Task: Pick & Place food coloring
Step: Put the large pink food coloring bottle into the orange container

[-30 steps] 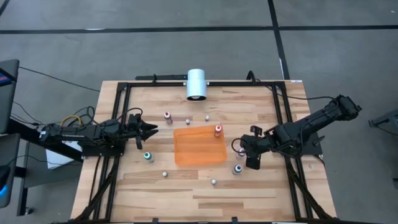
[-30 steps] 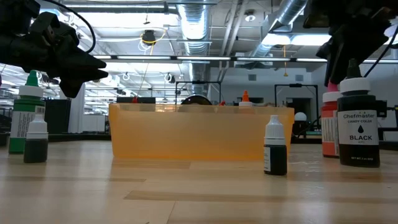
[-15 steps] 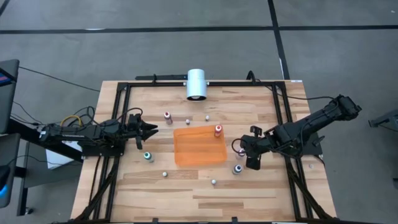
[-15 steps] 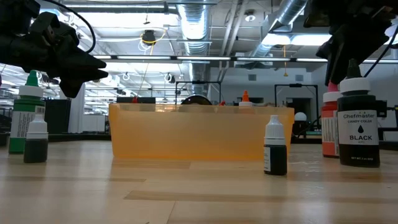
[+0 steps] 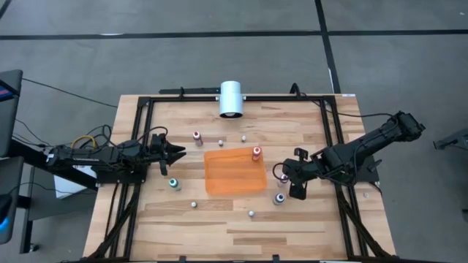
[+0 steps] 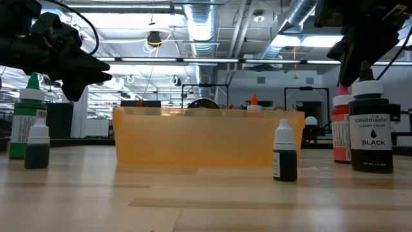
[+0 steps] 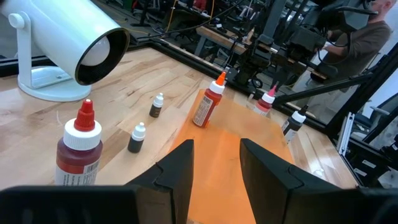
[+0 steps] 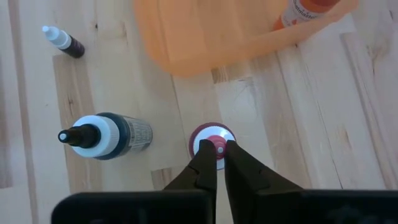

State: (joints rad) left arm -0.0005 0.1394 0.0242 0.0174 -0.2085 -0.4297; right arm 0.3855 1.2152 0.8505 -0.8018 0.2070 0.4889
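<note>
Several small food coloring bottles stand on their bases around a flat orange tray (image 5: 234, 172). An orange-topped bottle (image 5: 257, 153) stands inside the tray at its far right corner. My right gripper (image 5: 285, 174) is just right of the tray, pointing down over a red-topped bottle (image 8: 214, 140), shut on its nozzle. A black bottle (image 5: 280, 198) stands beside it, nearer the table's near edge. My left gripper (image 5: 180, 152) hovers open left of the tray, touching nothing. A green-topped bottle (image 5: 174, 183) stands near it. My right gripper pinches the thin nozzle tip (image 8: 219, 147) on top of the red-topped bottle between its two fingertips (image 8: 207, 157), coming from above and pointing down. The bottle stands upright with its base on the table (image 6: 340, 129).
A big white cylinder (image 5: 231, 98) on a stand sits at the far edge. A red bottle (image 5: 197, 136) and small dark bottles (image 5: 219, 142) (image 5: 243, 137) stand beyond the tray; two more (image 5: 194, 204) (image 5: 251, 214) stand nearer. A black frame (image 5: 219, 98) borders the table.
</note>
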